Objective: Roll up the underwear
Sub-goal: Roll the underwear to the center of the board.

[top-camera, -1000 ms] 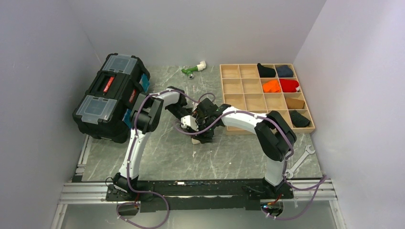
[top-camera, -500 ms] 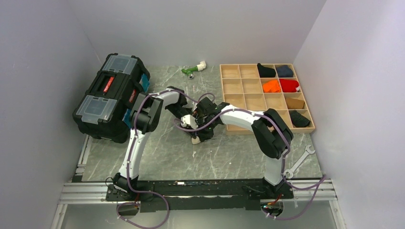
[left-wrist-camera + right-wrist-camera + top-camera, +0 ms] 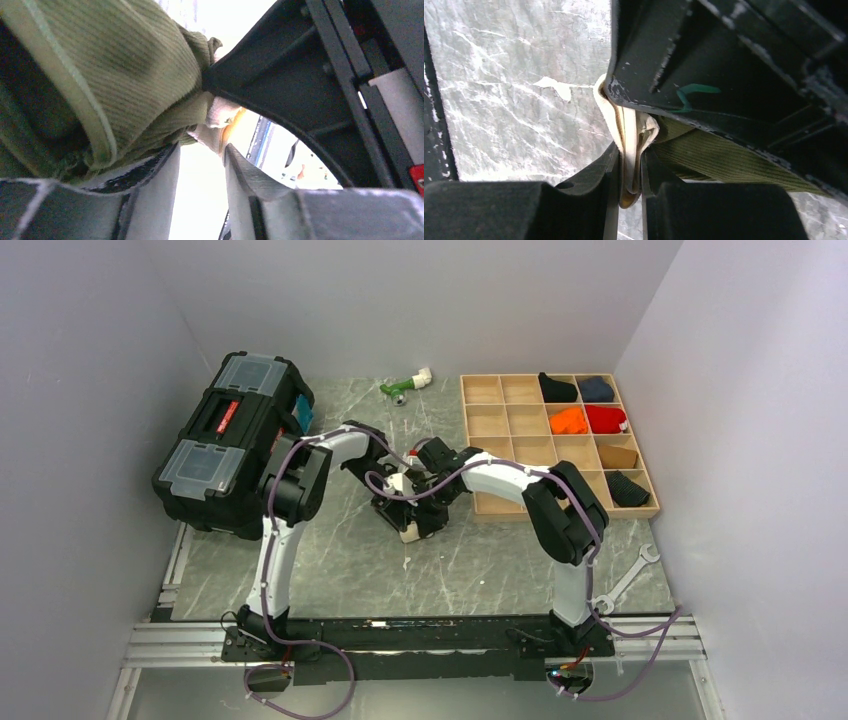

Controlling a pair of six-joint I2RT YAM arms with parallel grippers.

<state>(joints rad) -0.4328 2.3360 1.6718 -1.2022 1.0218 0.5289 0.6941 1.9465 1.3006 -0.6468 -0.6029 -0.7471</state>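
Note:
The underwear (image 3: 724,160) is olive-green ribbed cloth with a cream waistband (image 3: 626,135). My right gripper (image 3: 629,167) is shut on the folded waistband, just above the grey marbled table. In the left wrist view the olive cloth (image 3: 130,65) is bunched over the outside of my left finger (image 3: 155,175). My left gripper (image 3: 200,150) has its jaws apart with nothing between them, and the cream edge (image 3: 217,112) is at its tips. In the top view both grippers meet at mid-table and hide most of the garment; only a cream bit (image 3: 409,534) shows.
A black toolbox (image 3: 235,440) stands at the left. A wooden compartment tray (image 3: 500,425) at the right back holds several cloth rolls in its right-hand cells. A wrench (image 3: 628,578) lies at the near right. A green and white object (image 3: 405,385) lies at the back.
Both grippers have stayed nearly in place, with the cloth. The left arm's elbow has swung left.

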